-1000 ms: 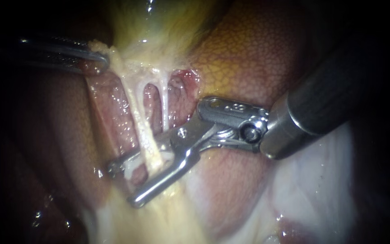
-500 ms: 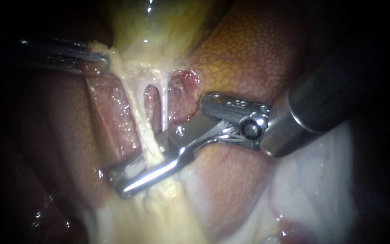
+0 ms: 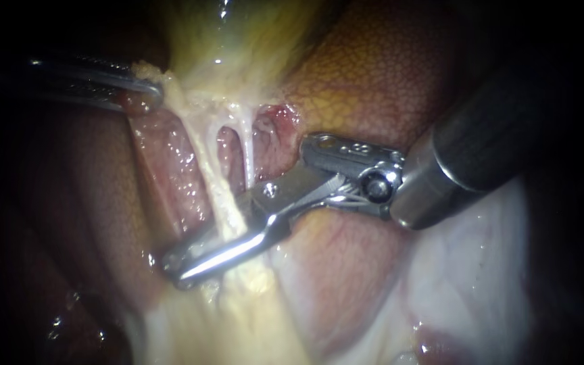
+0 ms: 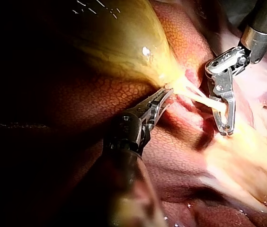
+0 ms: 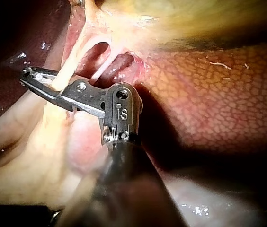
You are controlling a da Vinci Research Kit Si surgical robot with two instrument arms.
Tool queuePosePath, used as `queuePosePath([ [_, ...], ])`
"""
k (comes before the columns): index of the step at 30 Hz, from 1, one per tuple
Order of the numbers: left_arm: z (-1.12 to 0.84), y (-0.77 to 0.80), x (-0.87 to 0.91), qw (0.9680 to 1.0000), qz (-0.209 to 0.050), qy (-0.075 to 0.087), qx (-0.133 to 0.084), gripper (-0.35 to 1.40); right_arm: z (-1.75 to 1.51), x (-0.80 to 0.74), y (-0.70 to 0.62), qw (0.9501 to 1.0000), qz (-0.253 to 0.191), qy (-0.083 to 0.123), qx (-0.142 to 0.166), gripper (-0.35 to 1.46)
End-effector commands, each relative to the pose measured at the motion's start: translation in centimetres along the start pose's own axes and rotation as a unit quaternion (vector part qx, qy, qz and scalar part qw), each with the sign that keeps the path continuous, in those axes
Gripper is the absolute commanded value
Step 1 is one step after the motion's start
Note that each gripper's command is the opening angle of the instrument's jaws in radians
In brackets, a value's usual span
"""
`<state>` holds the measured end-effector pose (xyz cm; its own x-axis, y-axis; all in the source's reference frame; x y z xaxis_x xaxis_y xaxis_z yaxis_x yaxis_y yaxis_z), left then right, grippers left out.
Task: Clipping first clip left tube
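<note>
The left tube (image 3: pixel 204 164) is clamped in your right instrument (image 3: pixel 179 266), jaws nearly closed. Your left instrument (image 3: pixel 149 90) grips the gallbladder (image 3: pixel 238 40) in its jaws.

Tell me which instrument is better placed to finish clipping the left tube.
Right. The right instrument has its jaws shut on the left tube, crossing it at its lower part. The left instrument is occupied: its jaws are shut on tissue higher up, away from that spot.
</note>
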<state>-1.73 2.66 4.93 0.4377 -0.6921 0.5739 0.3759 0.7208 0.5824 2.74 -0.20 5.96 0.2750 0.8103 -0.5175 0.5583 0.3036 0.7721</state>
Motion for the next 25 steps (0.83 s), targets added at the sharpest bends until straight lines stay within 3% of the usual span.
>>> queuePosePath([
  [1, 0.00, 0.00, 0.00, 1.0000, 0.000, 0.000, 0.000, -0.35, 0.00, 0.00, 0.00, 1.0000, 0.003, 0.000, -0.001, -0.35],
  [25, -0.01, 0.00, 0.00, 1.0000, 0.000, 0.000, 0.000, -0.35, 0.01, -0.03, 0.00, 0.9999, 0.015, -0.003, -0.001, -0.35],
])
